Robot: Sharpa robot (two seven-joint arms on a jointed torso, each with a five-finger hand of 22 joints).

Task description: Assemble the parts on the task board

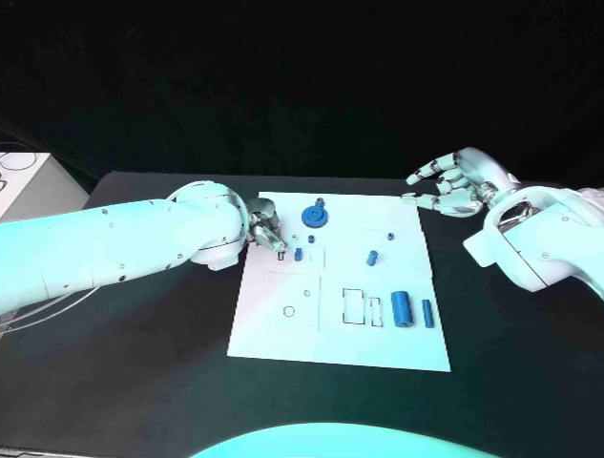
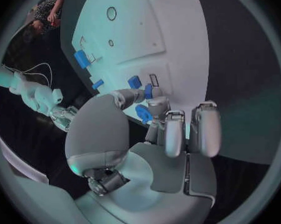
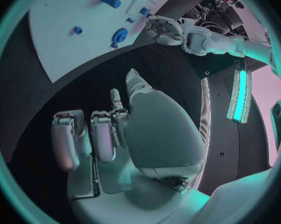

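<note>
Head view: the left hand [image 1: 263,229] leans over the white task board [image 1: 341,343] on the tabletop [image 1: 136,382], fingers maybe pinching a small blue part [image 1: 299,254] though I cannot tell, while the right hand [image 1: 453,183] waits aside, fingers curled, holding nothing.

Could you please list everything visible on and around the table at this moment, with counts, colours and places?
table: one, black, under everything.
task board: one, white, middle of the table.
round part: one, blue, far end of the board.
small parts: four, blue, two near mid-board, one near the round part, one by the left hand's fingers.
long parts: two, blue, side by side near the board's right edge.
white box: one, off the table's far left corner, with cables on it.
left hand: one, silver, at the board's left edge.
right hand: one, silver, beyond the board's far right corner, fingers curled, holding nothing.
</note>
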